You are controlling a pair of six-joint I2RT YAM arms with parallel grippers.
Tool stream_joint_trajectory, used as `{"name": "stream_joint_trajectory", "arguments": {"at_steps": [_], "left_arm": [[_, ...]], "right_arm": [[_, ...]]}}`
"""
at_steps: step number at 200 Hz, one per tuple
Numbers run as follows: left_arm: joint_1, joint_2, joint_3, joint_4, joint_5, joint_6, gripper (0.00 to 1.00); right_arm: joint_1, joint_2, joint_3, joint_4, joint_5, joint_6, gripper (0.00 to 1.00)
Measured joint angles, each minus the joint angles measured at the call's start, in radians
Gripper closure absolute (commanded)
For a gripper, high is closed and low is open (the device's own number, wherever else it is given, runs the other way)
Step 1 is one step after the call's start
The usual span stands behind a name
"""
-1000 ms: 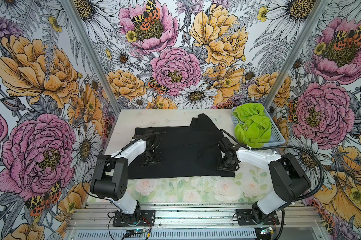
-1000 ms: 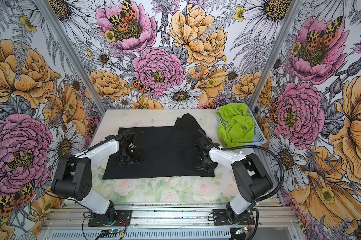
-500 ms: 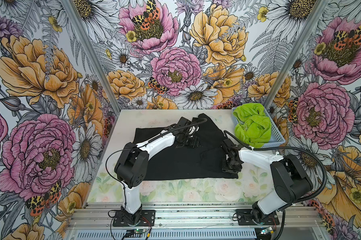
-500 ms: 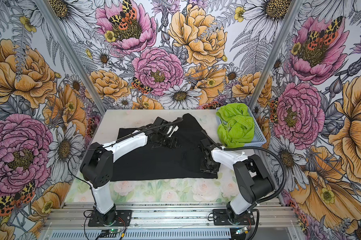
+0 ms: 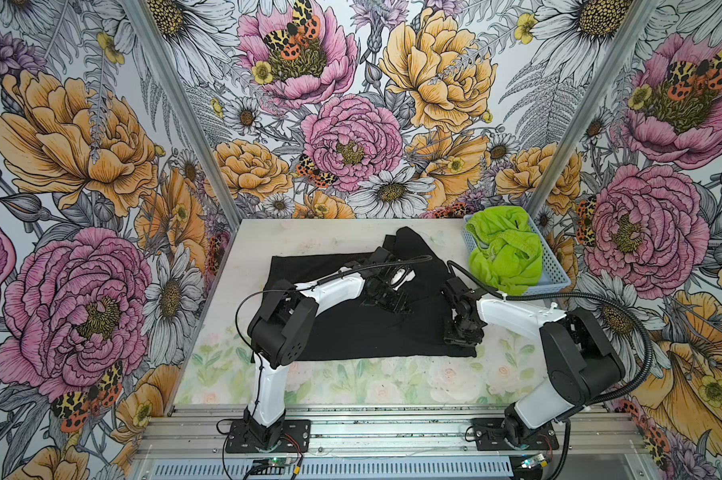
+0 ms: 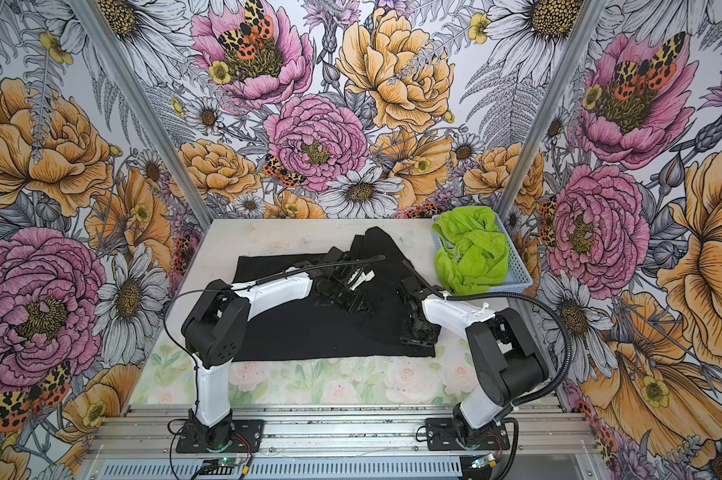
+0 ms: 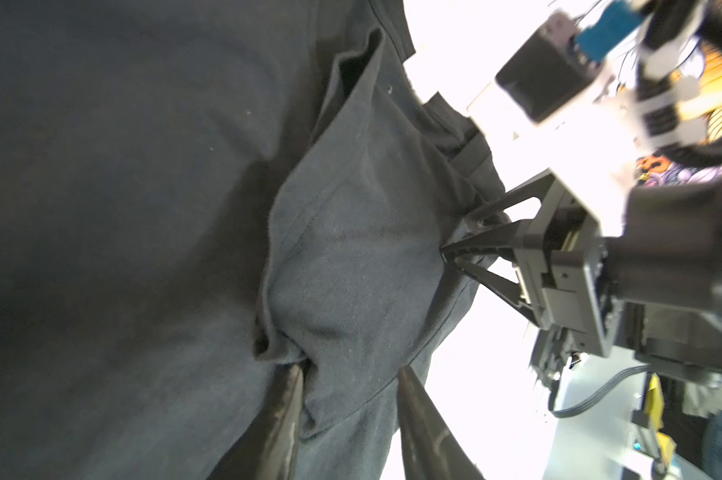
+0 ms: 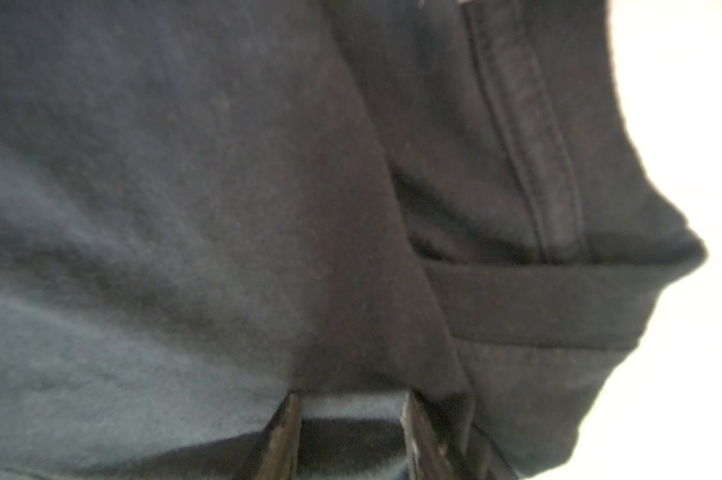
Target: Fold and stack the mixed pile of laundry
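Note:
The black T-shirt (image 5: 342,332) (image 6: 305,332) lies spread across the table, with a sleeve sticking out toward the back. My left gripper (image 5: 388,297) (image 6: 346,297) has reached across to the shirt's right-middle part. In the left wrist view its jaws (image 7: 351,370) stand apart on the cloth (image 7: 143,208), with a raised fold between them. My right gripper (image 5: 461,336) (image 6: 417,336) (image 7: 454,235) rests on the shirt's right edge. Its tips (image 8: 348,401) are apart and pressed into the cloth (image 8: 184,208). The lime-green shorts (image 5: 502,253) (image 6: 471,253) lie crumpled in the basket.
A light-blue perforated basket (image 5: 556,274) (image 6: 522,274) stands at the back right corner of the table. Floral walls close in the back and both sides. A strip of printed table surface (image 5: 392,382) shows between the shirt's front hem and the metal rail.
My left arm swung from the shirt's left side across to its right-middle part, and its jaws narrowed around a fold. The right gripper stayed where it was.

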Motion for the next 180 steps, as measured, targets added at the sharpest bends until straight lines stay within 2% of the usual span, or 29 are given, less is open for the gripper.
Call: {"name": "stream_joint_trajectory", "arguments": {"at_steps": [25, 75, 111, 146, 172, 180], "left_arm": [[-0.005, 0.023, 0.003, -0.001, -0.035, 0.002, 0.69], [-0.005, 0.027, 0.006, -0.001, -0.125, 0.001, 0.68], [-0.005, 0.035, 0.017, 0.001, -0.135, -0.002, 0.68], [-0.005, 0.057, 0.022, 0.003, -0.134, -0.008, 0.83], [-0.005, 0.076, 0.026, 0.005, -0.131, -0.009, 1.00], [-0.005, 0.077, 0.027, 0.004, -0.131, -0.006, 1.00]], "right_arm": [[0.000, 0.000, 0.000, 0.000, 0.000, 0.000, 0.57], [0.000, 0.000, 0.000, 0.000, 0.000, 0.000, 0.56], [0.000, 0.000, 0.000, 0.000, 0.000, 0.000, 0.56], [0.000, 0.000, 0.000, 0.000, 0.000, 0.000, 0.57], [0.000, 0.000, 0.000, 0.000, 0.000, 0.000, 0.57], [0.000, 0.000, 0.000, 0.000, 0.000, 0.000, 0.56]]}}
